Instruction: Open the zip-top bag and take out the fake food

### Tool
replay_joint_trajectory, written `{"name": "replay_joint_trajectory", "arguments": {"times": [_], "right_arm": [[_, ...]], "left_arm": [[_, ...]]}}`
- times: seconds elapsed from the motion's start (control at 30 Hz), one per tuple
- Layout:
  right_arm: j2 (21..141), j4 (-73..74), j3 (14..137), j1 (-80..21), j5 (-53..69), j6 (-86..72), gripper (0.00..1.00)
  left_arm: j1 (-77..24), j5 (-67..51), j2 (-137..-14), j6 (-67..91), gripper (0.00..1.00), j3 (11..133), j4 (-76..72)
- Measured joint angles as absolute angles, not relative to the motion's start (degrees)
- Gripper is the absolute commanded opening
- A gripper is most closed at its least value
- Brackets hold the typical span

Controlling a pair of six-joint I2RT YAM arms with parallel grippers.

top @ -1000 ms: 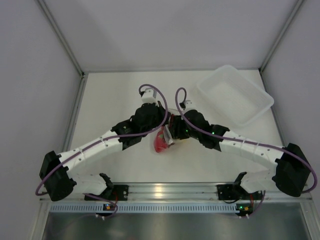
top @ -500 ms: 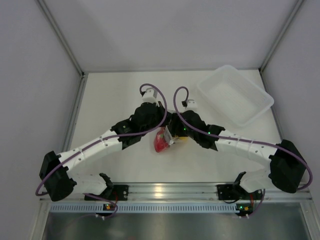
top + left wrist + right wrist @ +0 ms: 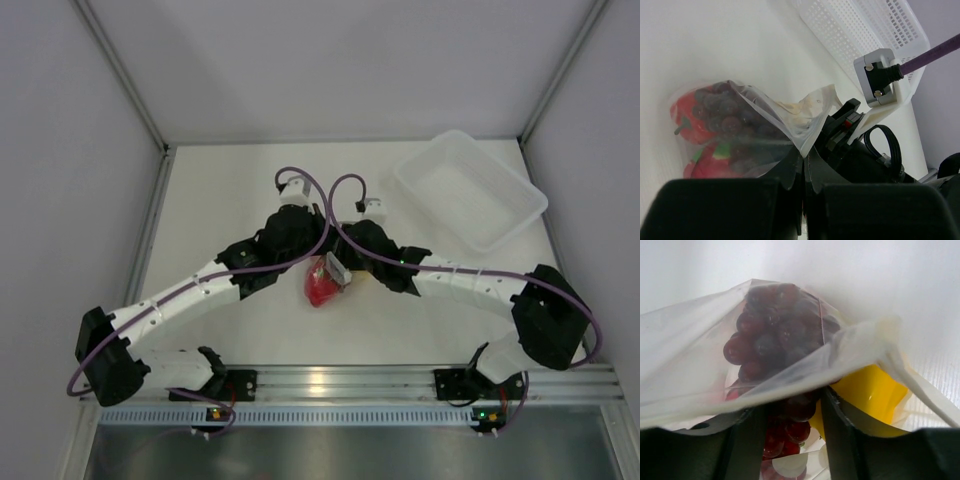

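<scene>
The zip-top bag [image 3: 320,288] lies mid-table, with red showing through it. My left gripper [image 3: 327,264] is shut on the bag's upper edge; in the left wrist view [image 3: 806,159] the film [image 3: 760,107] runs up out of its closed jaws. Grapes [image 3: 725,107], a red pepper [image 3: 682,112] and a pink-red fruit with green leaves [image 3: 710,162] show through it. My right gripper [image 3: 341,268] is at the bag's mouth. In the right wrist view [image 3: 790,407] its fingers stand a little apart, and the dark grape bunch [image 3: 775,330] fills the gap. A yellow pepper [image 3: 865,390] sits right of them.
A rigid clear tray [image 3: 470,190] stands at the back right; its perforated wall also shows in the left wrist view [image 3: 860,30]. White walls close in the table on both sides. Purple cables loop above both wrists.
The right arm has swung left, its elbow moving in toward the middle, and its wrist has pushed closer against the bag. The left arm and the bag have barely moved.
</scene>
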State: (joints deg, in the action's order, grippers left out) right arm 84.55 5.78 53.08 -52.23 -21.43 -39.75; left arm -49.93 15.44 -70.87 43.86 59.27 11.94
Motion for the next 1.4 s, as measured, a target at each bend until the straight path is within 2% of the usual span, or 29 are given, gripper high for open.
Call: {"name": "replay_joint_trajectory", "arguments": {"times": [0.17,0.27,0.3,0.4,0.93,1.4], "right_arm": [[85.3,4.6,53.3,-52.4,-20.9,-38.9,0.32],[85.3,3.4,53.3,-52.4,-20.3,-38.3,0.17],[85.3,2.9,53.2,-52.4,-20.2,-37.9,0.06],[85.1,-0.2,51.9,-52.4,-19.4,-37.3,0.00],[77.2,-1.8,47.5,-52.4,-18.1,-31.5,0.00],[70.7,3.2,47.2,-53.5,-15.2,-27.4,0.00]], "left_arm": [[-50.1,15.5,-70.4,43.9,0.00,59.3,12.8],[-50.1,15.7,-70.1,43.8,0.00,59.2,13.4],[-50.1,15.9,-70.0,43.8,0.00,59.2,13.6],[-50.0,16.1,-69.6,43.8,0.00,58.8,13.6],[-49.2,21.1,-66.1,41.3,0.00,55.8,13.1],[-49.2,24.5,-69.1,40.0,0.00,55.8,12.4]]}}
